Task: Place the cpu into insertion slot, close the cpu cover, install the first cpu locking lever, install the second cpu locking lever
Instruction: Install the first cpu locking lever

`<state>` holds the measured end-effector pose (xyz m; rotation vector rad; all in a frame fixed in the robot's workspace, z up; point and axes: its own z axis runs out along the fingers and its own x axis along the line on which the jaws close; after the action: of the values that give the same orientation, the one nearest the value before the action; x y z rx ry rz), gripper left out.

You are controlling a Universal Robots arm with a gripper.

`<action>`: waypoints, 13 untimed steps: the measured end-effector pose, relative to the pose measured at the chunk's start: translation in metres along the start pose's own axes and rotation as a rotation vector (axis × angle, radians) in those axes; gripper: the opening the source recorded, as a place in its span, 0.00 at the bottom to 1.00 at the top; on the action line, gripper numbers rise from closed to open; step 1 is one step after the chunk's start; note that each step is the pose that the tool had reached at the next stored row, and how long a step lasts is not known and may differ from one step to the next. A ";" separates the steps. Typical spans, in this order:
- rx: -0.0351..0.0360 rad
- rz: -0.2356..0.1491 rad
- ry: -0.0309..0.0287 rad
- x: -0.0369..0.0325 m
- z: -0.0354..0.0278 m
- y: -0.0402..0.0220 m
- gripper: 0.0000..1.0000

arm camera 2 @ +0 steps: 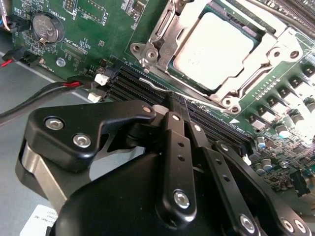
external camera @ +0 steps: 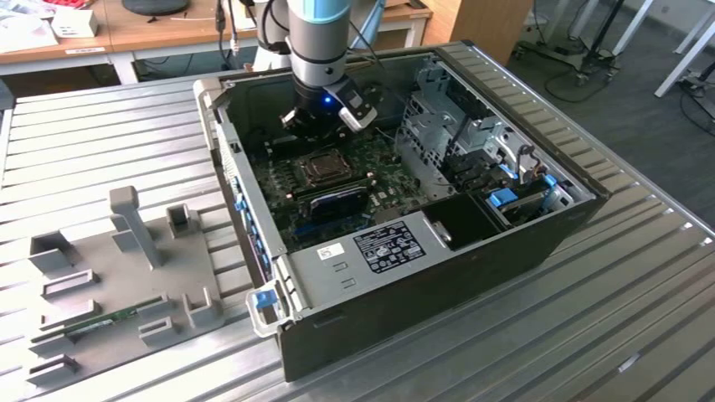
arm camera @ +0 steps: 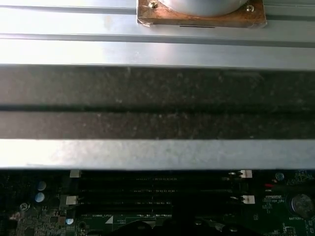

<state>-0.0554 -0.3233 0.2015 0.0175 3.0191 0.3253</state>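
The cpu [arm camera 2: 214,49], a flat square with a dull grey top, lies in the insertion slot [external camera: 326,167] on the green board. The silvery cpu cover [arm camera 2: 165,37] is folded down around it, framing its top. A thin wire locking lever [arm camera 2: 155,82] runs along the socket edge facing the memory slots. My gripper [arm camera 2: 177,101] hangs low inside the case [external camera: 316,132], over the black memory slots, its tip right at that lever. The black fingers [arm camera 2: 174,147] are pressed together with nothing visible between them.
The open computer case [external camera: 447,251] walls me in, with a drive cage [external camera: 447,126] at the exterior view's right. Black memory slots [arm camera 2: 216,129], a coin battery [arm camera 2: 45,27] and red-black cables [arm camera 2: 49,93] lie near the gripper. A grey fixture plate [external camera: 123,285] holds a green memory stick [external camera: 106,322].
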 end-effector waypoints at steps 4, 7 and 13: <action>-0.0003 0.000 -0.0002 0.0000 0.0014 -0.0003 0.11; -0.0002 0.000 -0.0001 0.0000 0.0026 -0.0005 0.11; -0.0002 0.000 -0.0001 0.0001 0.0045 -0.0012 0.11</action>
<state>-0.0550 -0.3236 0.1969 0.0173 3.0189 0.3256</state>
